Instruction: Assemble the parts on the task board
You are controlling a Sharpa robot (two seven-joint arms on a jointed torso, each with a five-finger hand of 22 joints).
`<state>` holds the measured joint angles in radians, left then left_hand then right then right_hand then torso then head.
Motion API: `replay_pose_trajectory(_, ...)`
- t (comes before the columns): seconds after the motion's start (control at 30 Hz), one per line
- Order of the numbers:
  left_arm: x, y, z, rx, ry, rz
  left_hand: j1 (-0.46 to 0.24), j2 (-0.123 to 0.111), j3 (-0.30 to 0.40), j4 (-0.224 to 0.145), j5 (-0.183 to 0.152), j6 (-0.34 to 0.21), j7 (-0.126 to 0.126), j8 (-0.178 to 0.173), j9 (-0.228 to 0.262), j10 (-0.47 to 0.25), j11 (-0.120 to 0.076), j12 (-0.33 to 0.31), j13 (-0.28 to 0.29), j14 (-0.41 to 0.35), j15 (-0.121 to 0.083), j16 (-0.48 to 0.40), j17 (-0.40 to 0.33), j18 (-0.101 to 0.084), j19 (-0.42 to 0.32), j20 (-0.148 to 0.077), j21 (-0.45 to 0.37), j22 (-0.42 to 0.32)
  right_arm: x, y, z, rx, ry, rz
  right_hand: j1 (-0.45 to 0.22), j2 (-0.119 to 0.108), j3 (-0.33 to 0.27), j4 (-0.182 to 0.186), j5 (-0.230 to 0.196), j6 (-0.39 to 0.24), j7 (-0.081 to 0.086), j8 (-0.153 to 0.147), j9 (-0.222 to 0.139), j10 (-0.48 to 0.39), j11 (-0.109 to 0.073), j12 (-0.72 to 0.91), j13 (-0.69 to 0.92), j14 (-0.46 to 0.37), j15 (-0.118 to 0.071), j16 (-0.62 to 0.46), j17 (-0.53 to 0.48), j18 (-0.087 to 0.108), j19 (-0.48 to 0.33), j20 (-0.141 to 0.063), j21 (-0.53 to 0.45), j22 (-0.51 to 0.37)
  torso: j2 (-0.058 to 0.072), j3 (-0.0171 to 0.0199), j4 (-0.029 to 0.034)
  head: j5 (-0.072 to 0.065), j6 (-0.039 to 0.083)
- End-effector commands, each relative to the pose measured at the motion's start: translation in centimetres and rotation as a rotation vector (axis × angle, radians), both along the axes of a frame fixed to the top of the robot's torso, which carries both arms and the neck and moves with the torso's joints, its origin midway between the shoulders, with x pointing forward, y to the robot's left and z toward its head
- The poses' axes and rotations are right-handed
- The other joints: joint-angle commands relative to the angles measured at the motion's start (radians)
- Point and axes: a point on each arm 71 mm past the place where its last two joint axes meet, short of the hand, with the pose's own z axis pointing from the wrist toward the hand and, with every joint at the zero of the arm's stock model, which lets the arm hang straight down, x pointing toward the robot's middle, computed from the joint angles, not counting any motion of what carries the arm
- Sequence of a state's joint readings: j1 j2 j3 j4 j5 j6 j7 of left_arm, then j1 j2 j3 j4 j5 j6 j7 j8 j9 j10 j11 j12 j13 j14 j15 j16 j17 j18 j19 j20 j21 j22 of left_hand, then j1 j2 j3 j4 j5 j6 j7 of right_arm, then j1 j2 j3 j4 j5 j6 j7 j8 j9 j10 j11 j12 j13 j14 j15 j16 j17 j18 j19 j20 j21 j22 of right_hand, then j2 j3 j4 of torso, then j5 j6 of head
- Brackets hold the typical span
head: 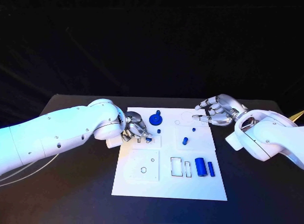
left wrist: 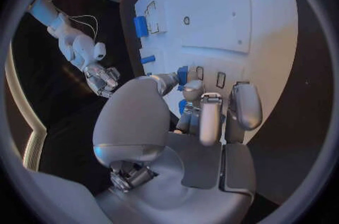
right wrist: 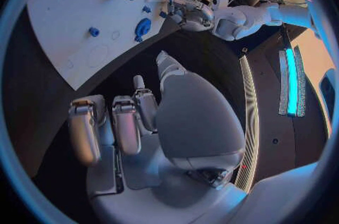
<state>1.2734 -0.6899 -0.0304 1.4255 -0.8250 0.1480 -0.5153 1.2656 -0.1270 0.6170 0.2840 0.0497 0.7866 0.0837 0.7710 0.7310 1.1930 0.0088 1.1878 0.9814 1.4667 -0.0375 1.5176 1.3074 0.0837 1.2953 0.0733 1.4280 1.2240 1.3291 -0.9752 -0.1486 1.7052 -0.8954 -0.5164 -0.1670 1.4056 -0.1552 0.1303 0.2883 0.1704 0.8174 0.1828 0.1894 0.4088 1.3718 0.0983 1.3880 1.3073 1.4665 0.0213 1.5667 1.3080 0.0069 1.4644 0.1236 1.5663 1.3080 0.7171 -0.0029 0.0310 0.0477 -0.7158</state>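
Note:
The white task board point(head: 168, 186) lies mid-table. My left hand point(head: 133, 128) hovers over its left edge, and its thumb and fingers point(left wrist: 209, 114) pinch a small blue part point(left wrist: 183, 75) just above the board's little slots. A blue gear-shaped part point(head: 156, 120) stands beside that hand. Two small blue pegs point(head: 185, 140) lie mid-board, and two blue cylinders point(head: 200, 166) lie side by side lower right. My right hand point(head: 215, 114) hangs at the board's far right corner, fingers loosely bent and apart, nothing in them point(right wrist: 134, 117).
Rectangular slots point(head: 177, 167) and round holes point(head: 144, 170) mark the board's near half. Black table point(head: 71, 186) surrounds the board on all sides. The left arm point(head: 57, 135) lies across the table's left part; the right arm point(head: 273, 137) covers its right edge.

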Motion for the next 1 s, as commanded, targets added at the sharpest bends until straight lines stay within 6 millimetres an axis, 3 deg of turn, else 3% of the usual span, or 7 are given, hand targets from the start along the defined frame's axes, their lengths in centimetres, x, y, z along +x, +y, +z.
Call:
replay_pose_trajectory(0.03,0.2,0.1,0.4,0.03,-0.092,0.014,-0.007,-0.003,0.132,-0.128,0.002,0.001,-0.007,0.003,0.099,0.008,-0.001,0.004,0.002,0.06,-0.008,0.004,0.162,-0.007,0.005,0.0,0.004,0.002,0.0,0.0,0.0,-0.005,0.002,0.014,-0.002,0.012,0.005,-0.001,0.003,-0.007,0.0,0.003,-0.001,0.0,0.0,-0.001,0.061,0.102,0.002,0.0,0.253,-0.007,0.106,0.002,0.005,0.263,0.001,-0.0001,0.002,0.001,-0.002)
replay_pose_trajectory(0.57,0.0,-0.3,0.1,0.093,-0.159,-0.013,-0.013,-0.01,0.154,-0.141,0.002,0.003,-0.009,0.005,0.108,0.011,-0.003,0.004,0.002,0.062,-0.01,0.005,0.166,-0.007,0.007,-0.001,0.005,0.004,0.0,0.0,0.0,-0.005,0.0,0.016,-0.003,0.011,0.006,-0.001,0.005,-0.008,0.0,0.005,-0.001,-0.001,0.0,-0.001,0.06,0.102,0.002,0.001,0.253,-0.007,0.106,0.002,0.005,0.263,0.002,-0.0007,-0.0026,0.008,-0.01)
replay_pose_trajectory(1.0,-0.1,-0.6,-0.6,0.119,-0.159,-0.03,-0.015,-0.011,0.16,-0.145,0.002,0.003,-0.01,0.005,0.109,0.011,-0.003,0.004,0.003,0.062,-0.01,0.005,0.166,-0.007,0.007,-0.002,0.006,0.004,-0.1,0.0,0.1,-0.002,-0.007,0.018,-0.003,0.011,0.006,-0.001,0.005,-0.008,0.0,0.005,-0.001,-0.001,0.0,-0.001,0.06,0.102,0.002,0.001,0.253,-0.007,0.106,0.002,0.005,0.263,0.002,-0.0016,-0.002,0.01,-0.015)
